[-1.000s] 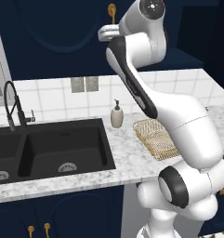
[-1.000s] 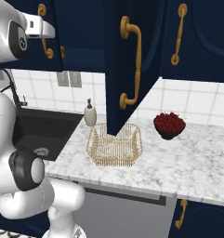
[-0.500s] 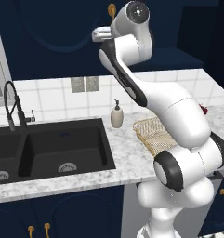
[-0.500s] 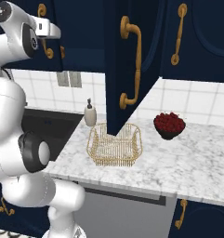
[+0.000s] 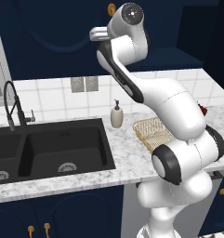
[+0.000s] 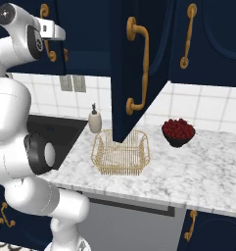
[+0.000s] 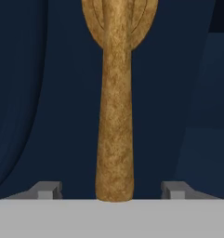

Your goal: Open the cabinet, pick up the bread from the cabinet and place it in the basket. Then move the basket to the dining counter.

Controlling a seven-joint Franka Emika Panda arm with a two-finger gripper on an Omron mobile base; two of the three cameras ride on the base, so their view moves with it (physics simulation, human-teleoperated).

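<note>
In the hand view a brass handle (image 7: 114, 116) of the navy cabinet (image 5: 53, 32) stands upright between my gripper's (image 7: 112, 190) two fingertips (image 7: 48, 189), with a gap on each side; the gripper is open and grips nothing. From the base views the hand (image 5: 99, 33) is raised high against the left cabinet door, by its handle (image 6: 48, 46). Another cabinet door (image 6: 139, 73) hangs open over the counter. The golden wire basket (image 6: 120, 152) sits on the marbled counter below it with nothing in it, half hidden by my arm (image 5: 153, 132) from the left. The bread is hidden. The dining counter is out of view.
A black bowl of dark red fruit (image 6: 178, 132) sits right of the basket. A soap dispenser (image 5: 116, 115) stands between the basket and the black sink (image 5: 48, 148), with a faucet (image 5: 13, 107) at the far left. The open door's edge juts out above the basket.
The arm's lower links have swung round and the hand has edged left toward the door handle. Basket, bowl and open door have not moved.
</note>
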